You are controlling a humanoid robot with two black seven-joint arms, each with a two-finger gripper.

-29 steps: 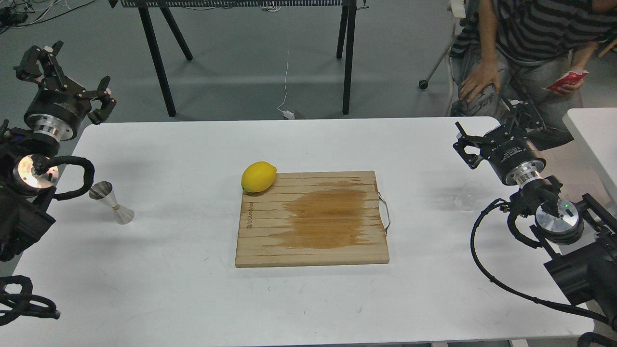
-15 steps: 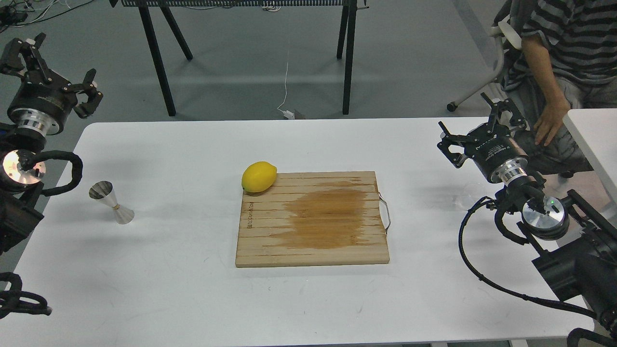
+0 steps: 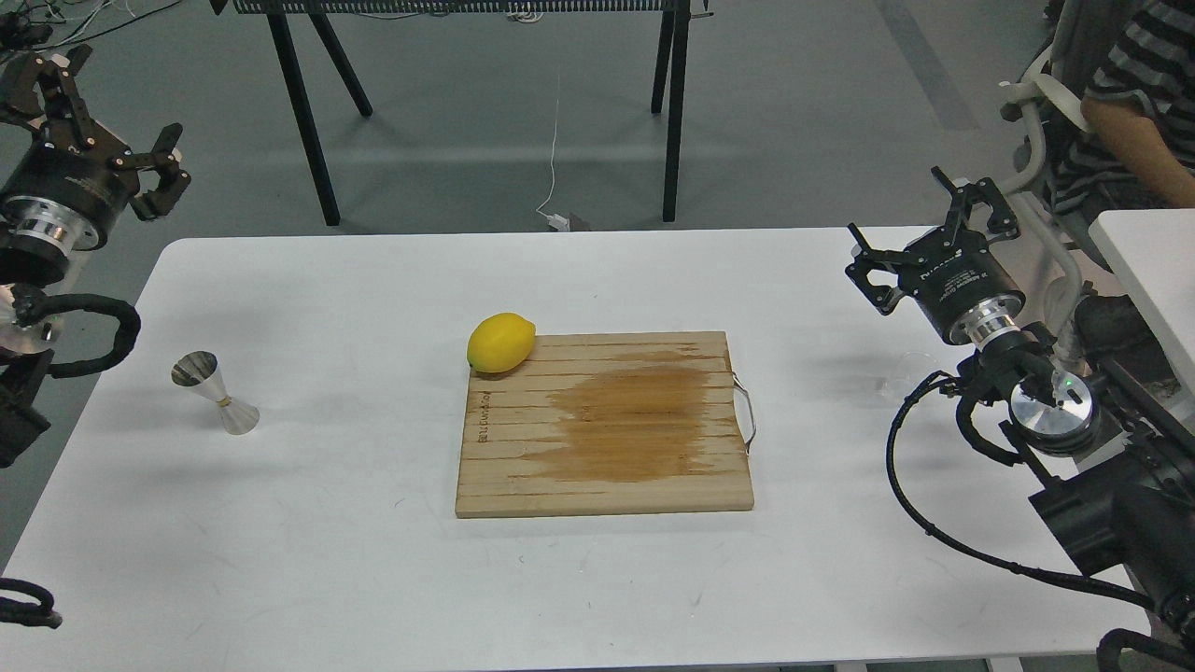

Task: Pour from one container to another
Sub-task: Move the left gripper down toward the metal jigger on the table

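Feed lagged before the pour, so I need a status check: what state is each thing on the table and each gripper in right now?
Small clear glass cup: upright on the table, not held, partly hidden by the right arm.
Shiny steel hourglass jigger: upright, not held.
Yellow lemon: resting on the board's corner.
Wooden cutting board: flat, wet patch in the middle.
Left gripper: open, empty, raised.
Right gripper: open, empty.
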